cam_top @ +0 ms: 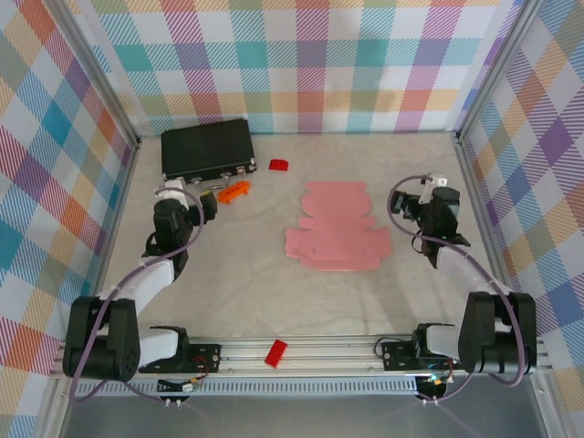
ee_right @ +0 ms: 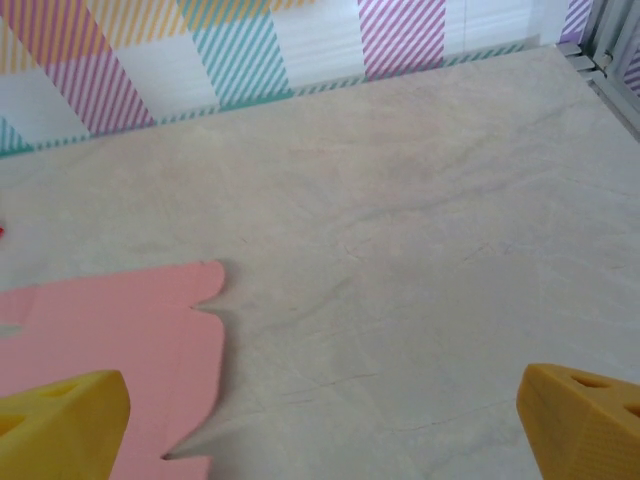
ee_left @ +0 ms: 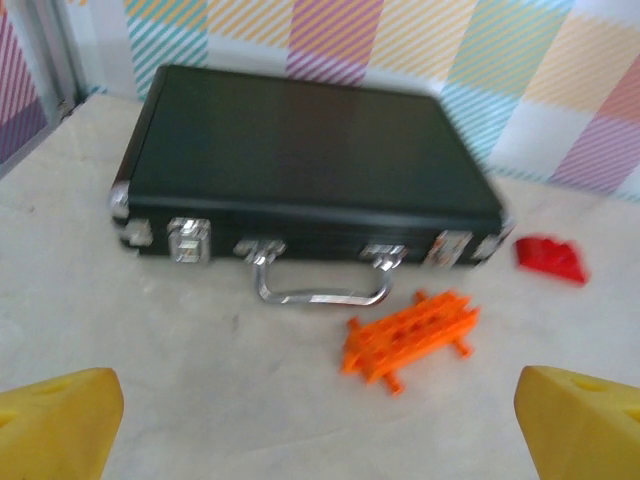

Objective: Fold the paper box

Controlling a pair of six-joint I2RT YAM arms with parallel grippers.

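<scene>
Paper box [cam_top: 336, 228]: pale pink, plain. Case [cam_top: 206, 149]: black, silver latches. Grid piece [ee_left: 410, 335]: orange. Wedge [ee_left: 550, 260]: red. Walls [cam_top: 310, 55]: pastel plaid. Tabletop [cam_top: 246, 274]: beige, faintly veined.

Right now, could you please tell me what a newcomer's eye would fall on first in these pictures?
The pale pink die-cut card sheet stands out first, lying flat and unfolded in the middle of the table. Next comes the black hard case with silver latches at the far left corner, with a small orange plastic lattice piece just in front of it.
</scene>
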